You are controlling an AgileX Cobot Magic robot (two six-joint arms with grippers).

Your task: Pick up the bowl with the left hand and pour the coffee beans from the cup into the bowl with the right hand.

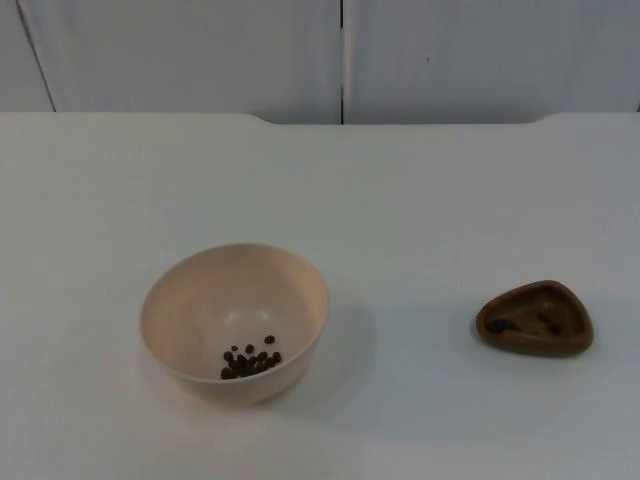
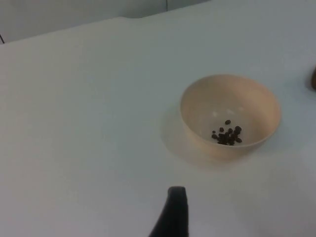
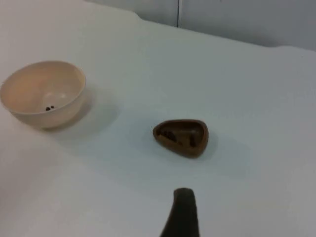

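Top view gives you the layout: the cream bowl (image 1: 234,322), a few coffee beans (image 1: 250,362) already inside, sits on the white table (image 1: 420,200) well apart from the brown cup (image 1: 535,319). Your left gripper (image 2: 170,212) waits short of the bowl, which lies ahead and off to one side. The right gripper (image 3: 182,212) faces the cup almost straight ahead. You cannot tell either pair of jaws' state.
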